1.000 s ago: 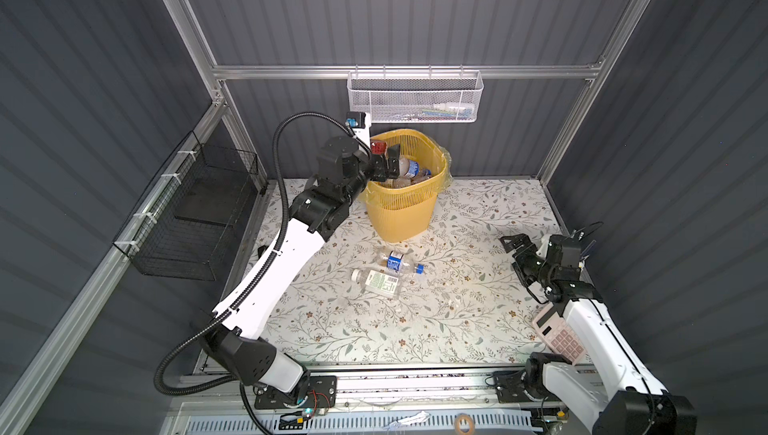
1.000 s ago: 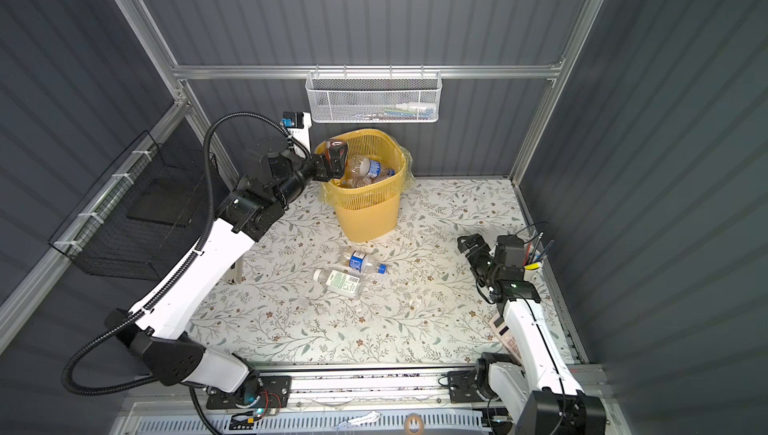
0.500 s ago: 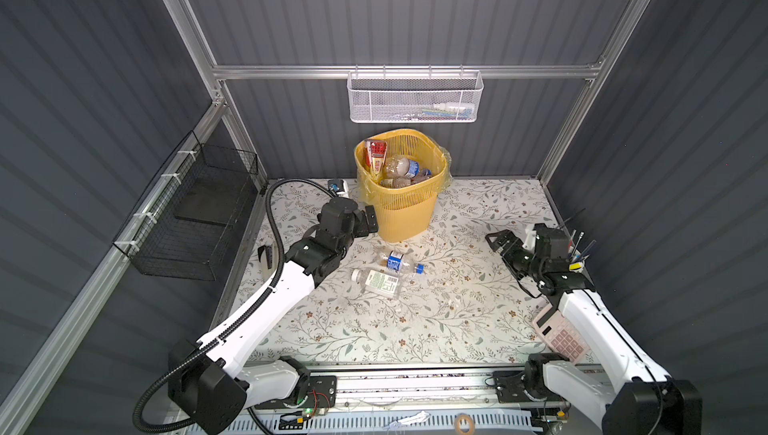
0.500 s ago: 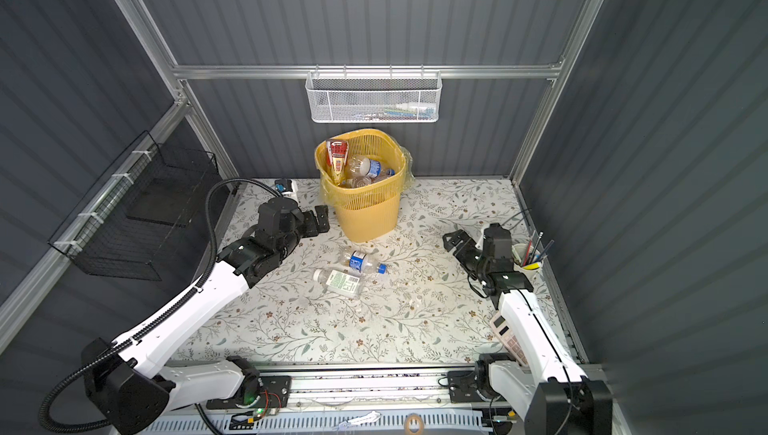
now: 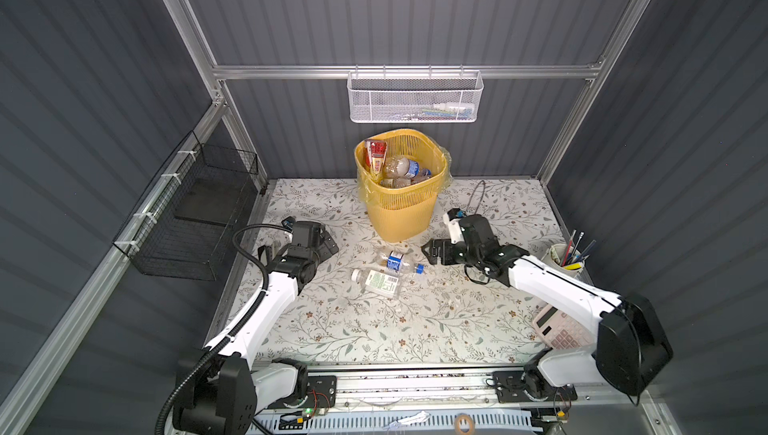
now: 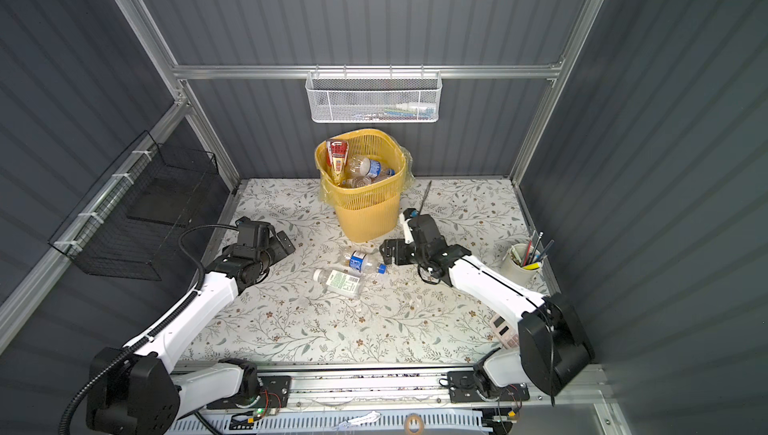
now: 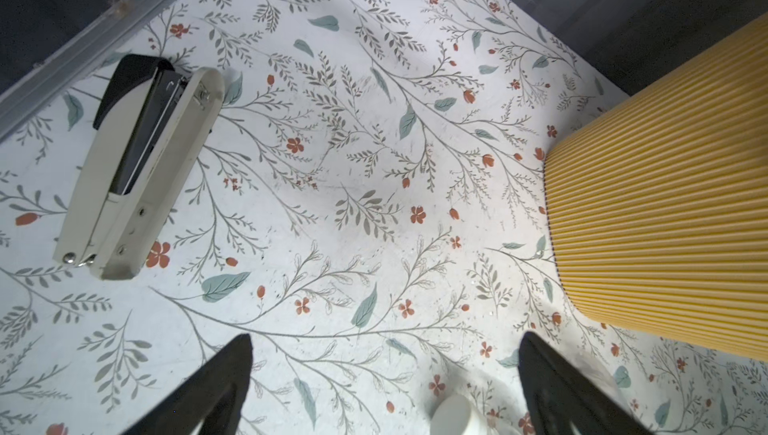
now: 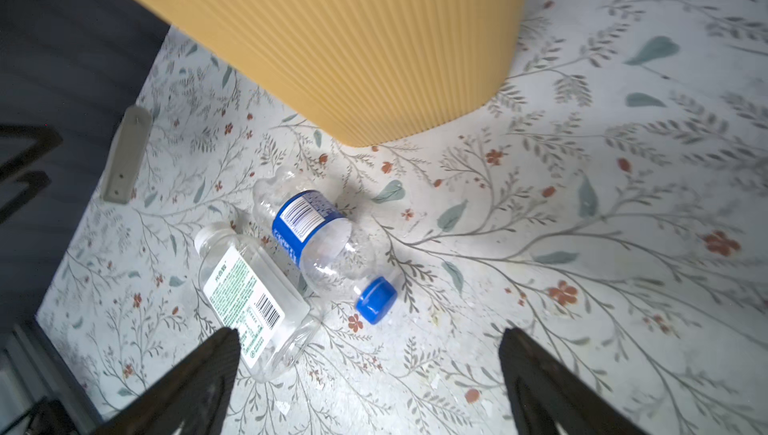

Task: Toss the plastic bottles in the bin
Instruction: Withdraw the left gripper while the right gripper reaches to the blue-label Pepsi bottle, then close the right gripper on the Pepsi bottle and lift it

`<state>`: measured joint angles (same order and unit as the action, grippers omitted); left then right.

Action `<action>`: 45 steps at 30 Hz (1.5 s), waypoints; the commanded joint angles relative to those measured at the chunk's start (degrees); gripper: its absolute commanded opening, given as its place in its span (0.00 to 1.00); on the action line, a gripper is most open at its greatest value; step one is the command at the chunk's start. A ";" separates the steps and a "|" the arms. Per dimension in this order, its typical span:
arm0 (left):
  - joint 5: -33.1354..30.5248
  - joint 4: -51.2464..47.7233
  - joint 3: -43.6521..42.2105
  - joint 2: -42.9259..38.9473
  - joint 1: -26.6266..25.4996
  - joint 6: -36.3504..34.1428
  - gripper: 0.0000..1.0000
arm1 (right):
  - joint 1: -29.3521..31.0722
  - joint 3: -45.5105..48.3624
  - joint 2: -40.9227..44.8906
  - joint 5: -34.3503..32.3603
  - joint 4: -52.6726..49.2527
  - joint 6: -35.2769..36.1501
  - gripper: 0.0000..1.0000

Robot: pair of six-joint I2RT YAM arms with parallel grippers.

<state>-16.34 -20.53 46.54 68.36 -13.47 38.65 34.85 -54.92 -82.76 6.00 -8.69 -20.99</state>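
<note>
Beside ribbed yellow bin, two clear plastic bottles; left fingers, right fingers spread, empty.

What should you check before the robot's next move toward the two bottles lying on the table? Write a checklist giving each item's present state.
1. Right tool open, empty: ok.
2. Left tool open, empty: ok.
3. Blue-label bottle uncovered on the table: ok.
4. Green-label bottle apart from it: not ok, apparently touching.
5. Bin upright: ok.
6. Room left in bin: cannot tell.
</note>
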 commanded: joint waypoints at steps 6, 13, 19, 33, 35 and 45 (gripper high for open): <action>3.25 0.62 -3.67 -1.82 0.29 0.30 1.00 | 7.85 -11.74 -14.08 -5.76 -7.53 16.25 0.92; 5.52 0.97 -4.35 -1.67 0.25 -1.79 1.00 | 8.66 -16.87 -20.97 -4.29 -8.29 20.47 0.86; 7.35 2.23 -4.20 -0.47 0.28 -2.51 1.00 | 8.83 -21.07 -25.73 -3.54 -11.26 22.82 0.78; 8.25 2.12 -3.97 -0.02 0.25 -2.53 1.00 | 8.83 -19.18 -27.13 -4.16 -14.94 22.87 0.52; 8.25 2.11 -4.03 -0.23 0.25 -2.33 1.00 | 8.82 -16.56 -25.06 -4.15 -14.20 21.46 0.50; 8.78 2.16 -4.32 -0.41 0.20 -1.18 1.00 | 5.15 -1.41 -11.37 -11.92 -18.79 4.22 0.51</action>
<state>-8.67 -18.22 42.61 68.16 -13.41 37.15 42.11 -59.11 -96.55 -0.84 -22.41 -8.29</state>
